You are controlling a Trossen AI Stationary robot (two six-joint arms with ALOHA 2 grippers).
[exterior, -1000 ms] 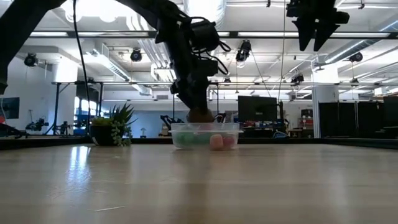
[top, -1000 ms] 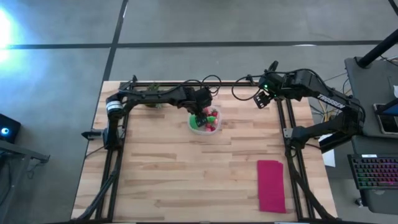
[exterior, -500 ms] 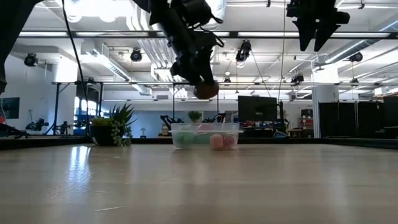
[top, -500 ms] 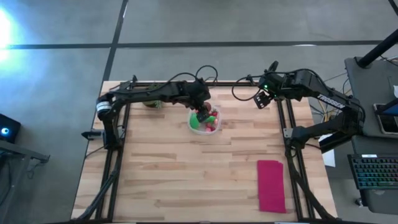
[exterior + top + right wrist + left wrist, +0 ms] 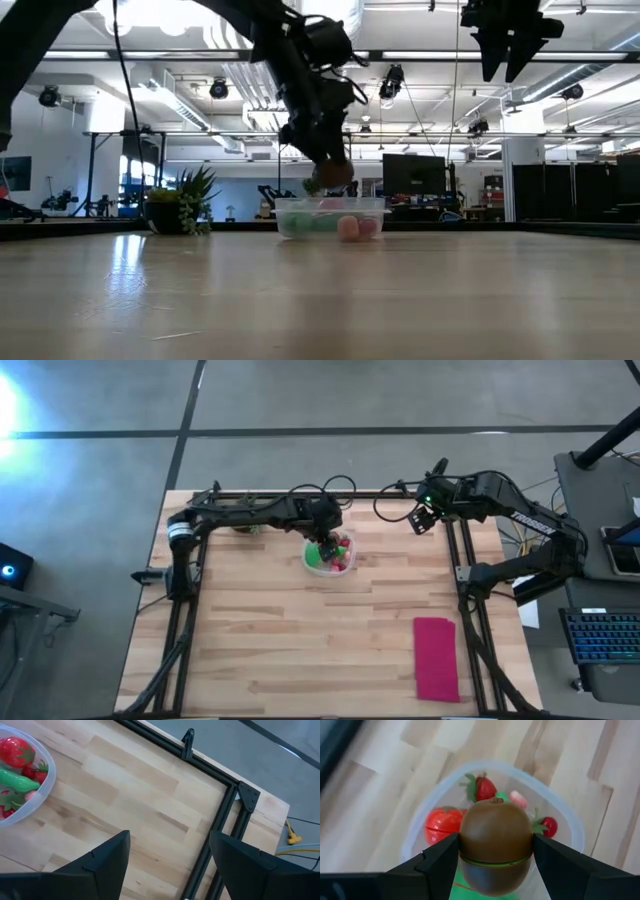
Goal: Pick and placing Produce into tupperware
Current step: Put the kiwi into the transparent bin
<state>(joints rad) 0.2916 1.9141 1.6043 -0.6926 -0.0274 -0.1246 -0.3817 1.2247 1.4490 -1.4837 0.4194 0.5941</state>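
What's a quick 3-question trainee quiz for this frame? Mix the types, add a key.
1. True or false: the left gripper is shut on the brown kiwi above the tupperware.
2. Multiple choice: the right gripper is
A. inside the tupperware
B. raised and open, apart from the produce
C. resting on the magenta cloth
3. Fill in: in the low view, the potted ____ stands beside the tupperware, on the table.

Key: 1 true; 2 B; 3 plant.
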